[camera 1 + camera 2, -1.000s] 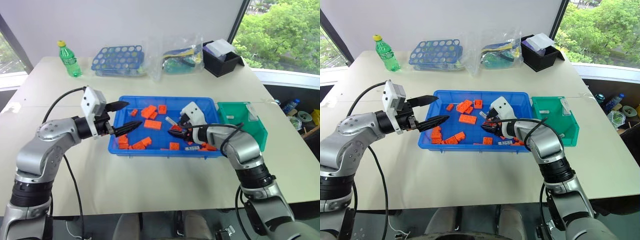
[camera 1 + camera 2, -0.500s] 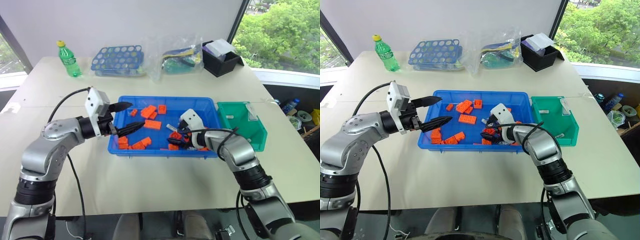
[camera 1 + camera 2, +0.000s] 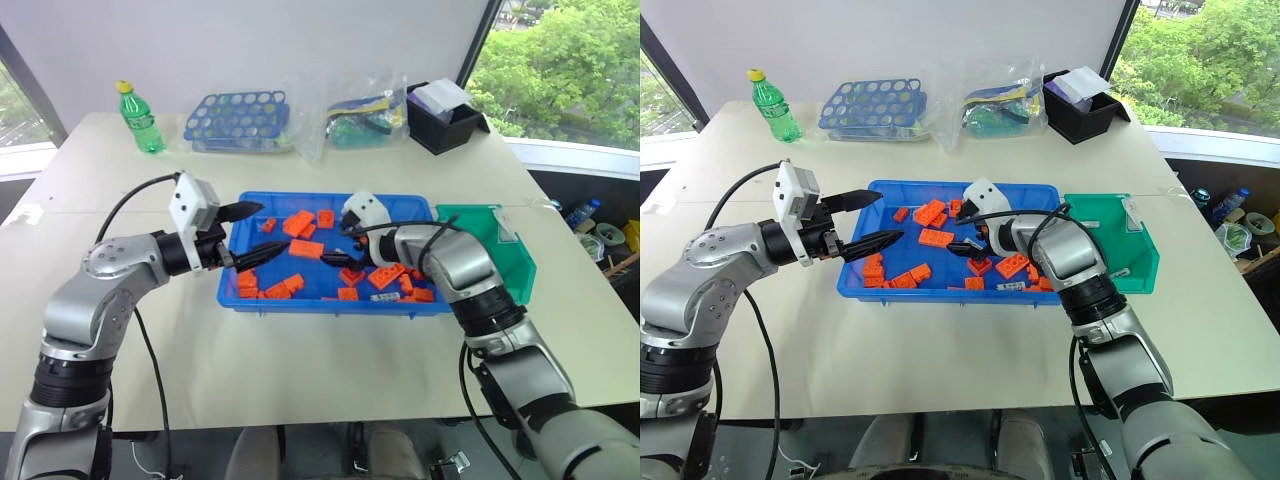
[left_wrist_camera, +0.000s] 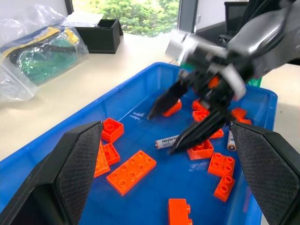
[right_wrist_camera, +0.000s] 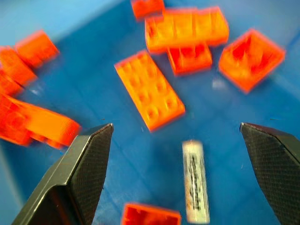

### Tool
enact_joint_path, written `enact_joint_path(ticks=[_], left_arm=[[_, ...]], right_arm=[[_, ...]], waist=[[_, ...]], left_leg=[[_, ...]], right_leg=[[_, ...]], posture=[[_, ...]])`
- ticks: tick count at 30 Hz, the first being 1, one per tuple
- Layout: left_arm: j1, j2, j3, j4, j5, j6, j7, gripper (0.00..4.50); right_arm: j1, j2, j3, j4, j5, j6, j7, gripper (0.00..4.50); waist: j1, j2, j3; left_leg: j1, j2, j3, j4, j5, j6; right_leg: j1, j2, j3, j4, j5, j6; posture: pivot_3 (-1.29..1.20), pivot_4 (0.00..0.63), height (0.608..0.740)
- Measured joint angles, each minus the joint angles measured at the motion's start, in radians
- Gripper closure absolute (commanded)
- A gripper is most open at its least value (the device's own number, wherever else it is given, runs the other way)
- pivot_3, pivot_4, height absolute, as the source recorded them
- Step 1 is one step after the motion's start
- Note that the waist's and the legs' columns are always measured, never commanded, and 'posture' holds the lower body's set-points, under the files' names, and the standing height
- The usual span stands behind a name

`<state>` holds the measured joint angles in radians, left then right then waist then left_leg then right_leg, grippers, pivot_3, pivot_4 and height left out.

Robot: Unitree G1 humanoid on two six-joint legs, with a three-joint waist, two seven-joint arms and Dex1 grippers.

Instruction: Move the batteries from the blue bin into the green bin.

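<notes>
Batteries lie in the blue bin (image 3: 232,290) among orange bricks (image 3: 306,249). Head views: one battery (image 3: 385,297) rests near the front wall on the bin's right side, and another battery (image 3: 972,235) lies near the middle, under the right gripper (image 3: 344,248). The right arm reaches in from the bin's right, forearm bent across toward the centre, gripper angled downward with its two black fingers spread wide, holding nothing. The left arm is bent at the elbow, its left gripper (image 3: 251,234) roughly level over the bin's left edge, pointing right, fingers parted and empty. The green bin (image 3: 513,262) stands just beside the blue bin's right end, with small pale items inside that are too small to identify.

Left wrist view: the left gripper's fingers (image 4: 79,164) stand wide apart, nothing between them. Beyond, the right gripper (image 4: 169,126) hangs open just above a labelled battery (image 4: 168,141) on the blue floor; another battery (image 4: 230,140) lies past the bricks.

Right wrist view: the right gripper's fingers (image 5: 86,164) are spread to both sides, with a battery (image 5: 195,187) lying between them on the bin floor, untouched, beside a long brick (image 5: 150,90).
</notes>
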<state>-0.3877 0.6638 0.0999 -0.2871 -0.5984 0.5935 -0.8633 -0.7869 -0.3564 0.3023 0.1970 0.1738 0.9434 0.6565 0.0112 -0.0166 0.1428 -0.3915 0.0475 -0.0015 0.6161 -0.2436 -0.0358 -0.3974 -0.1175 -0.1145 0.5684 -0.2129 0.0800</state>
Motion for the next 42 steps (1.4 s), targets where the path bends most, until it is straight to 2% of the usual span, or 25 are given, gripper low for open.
enact_joint_path(ticks=[5, 6, 8, 12, 14, 18, 21, 23, 26, 32, 38, 42], left_arm=[[0.004, 0.001, 0.0, -0.006, -0.002, 0.0, -0.002, 0.0], [0.006, 0.001, 0.0, -0.008, -0.002, 0.0, -0.002, 0.0], [0.011, 0.001, 0.001, -0.01, -0.002, 0.0, -0.002, 0.0], [0.013, 0.003, 0.0, -0.012, -0.003, 0.001, -0.012, 0.0], [0.015, 0.012, -0.001, -0.016, -0.004, 0.003, -0.033, 0.0], [0.022, 0.023, -0.009, -0.025, -0.004, 0.004, -0.064, 0.0], [0.022, 0.024, -0.009, -0.027, -0.004, 0.004, -0.076, 0.0], [0.022, 0.024, -0.009, -0.027, -0.004, 0.005, -0.082, 0.0], [0.022, 0.024, -0.01, -0.029, -0.004, 0.007, -0.092, 0.0], [0.022, 0.014, -0.034, -0.03, -0.013, 0.009, -0.101, 0.0], [-0.004, 0.001, -0.071, -0.03, -0.024, 0.01, -0.127, 0.0], [-0.025, -0.003, -0.09, -0.026, -0.024, 0.01, -0.143, 0.0]], right_arm=[[0.0, -0.005, 0.023, 0.031, -0.029, -0.022, 0.016, 0.06], [0.001, -0.007, 0.029, 0.034, -0.034, -0.025, 0.018, 0.56], [0.007, -0.008, 0.036, 0.036, -0.042, -0.034, 0.02, 1.27], [0.014, -0.008, 0.036, 0.035, -0.043, -0.038, 0.026, 3.6], [0.02, -0.007, 0.035, 0.021, -0.043, -0.041, 0.027, 4.48], [0.04, -0.007, 0.019, -0.009, -0.034, -0.028, 0.022, 4.47], [0.06, -0.004, -0.046, -0.059, 0.0, 0.023, 0.003, 4.47], [0.062, -0.005, -0.124, -0.12, 0.03, 0.071, -0.025, 4.47], [0.06, -0.025, -0.305, -0.24, 0.083, 0.17, -0.085, 4.47], [0.138, -0.184, -0.633, -0.408, 0.118, 0.351, -0.182, 4.47], [0.292, -0.233, -0.727, -0.455, 0.127, 0.414, -0.21, 4.47], [0.327, -0.23, -0.734, -0.457, 0.145, 0.408, -0.219, 2.49]], waist=[[-0.004, -0.001, 0.0], [-0.004, 0.0, 0.0], [-0.004, 0.0, 0.0], [-0.004, -0.001, 0.0], [-0.004, -0.001, -0.001], [-0.002, -0.002, -0.001], [0.0, -0.001, -0.001], [0.001, -0.001, -0.001], [0.004, -0.002, -0.001], [0.005, -0.003, -0.002], [-0.003, -0.003, -0.002], [-0.002, -0.003, -0.002]], left_leg=[[0.0, 0.0, 0.0, 0.0, 0.0, 0.0], [0.0, 0.0, 0.0, 0.0, 0.0, 0.0], [0.001, 0.0, -0.001, 0.0, 0.0, 0.0], [0.001, 0.0, -0.001, 0.0, 0.0, 0.0], [0.001, 0.0, -0.001, 0.0, 0.0, 0.0], [0.001, 0.0, -0.001, 0.0, 0.0, 0.0], [0.0, 0.0, -0.001, 0.001, 0.0, 0.0], [0.0, 0.0, -0.001, 0.001, 0.0, 0.0], [0.0, 0.0, -0.001, 0.001, 0.0, 0.0], [0.0, 0.0, -0.001, 0.0, 0.0, 0.0], [0.001, 0.001, 0.001, -0.001, 0.0, 0.0], [0.0, 0.001, 0.001, -0.001, 0.0, 0.0]], right_leg=[[-0.001, 0.0, 0.0, 0.004, 0.0, 0.0], [-0.001, 0.0, 0.0, 0.004, 0.0, 0.0], [-0.002, 0.0, 0.0, 0.005, 0.0, 0.001], [-0.002, 0.0, 0.0, 0.007, -0.001, 0.001], [-0.002, 0.0, 0.0, 0.008, -0.001, 0.001], [-0.003, 0.0, 0.0, 0.008, -0.001, 0.001], [-0.003, 0.0, 0.0, 0.008, -0.001, 0.001], [-0.003, 0.0, 0.0, 0.008, -0.001, 0.001], [-0.003, 0.0, 0.0, 0.008, -0.001, 0.001], [-0.006, 0.0, 0.0, 0.003, -0.001, 0.001], [-0.003, 0.0, 0.0, 0.002, -0.002, 0.002], [-0.002, 0.0, 0.0, 0.001, -0.002, 0.002]], posture=[[0.0, 0.15, 0.723], [0.0, 0.15, 0.723], [0.0, 0.15, 0.723], [0.0, 0.15, 0.723], [0.0, 0.15, 0.723], [0.0, 0.15, 0.723], [0.0, 0.15, 0.723], [0.0, 0.15, 0.723], [0.0, 0.15, 0.723], [0.0, 0.15, 0.723], [0.0, 0.15, 0.723], [0.0, 0.15, 0.723]])
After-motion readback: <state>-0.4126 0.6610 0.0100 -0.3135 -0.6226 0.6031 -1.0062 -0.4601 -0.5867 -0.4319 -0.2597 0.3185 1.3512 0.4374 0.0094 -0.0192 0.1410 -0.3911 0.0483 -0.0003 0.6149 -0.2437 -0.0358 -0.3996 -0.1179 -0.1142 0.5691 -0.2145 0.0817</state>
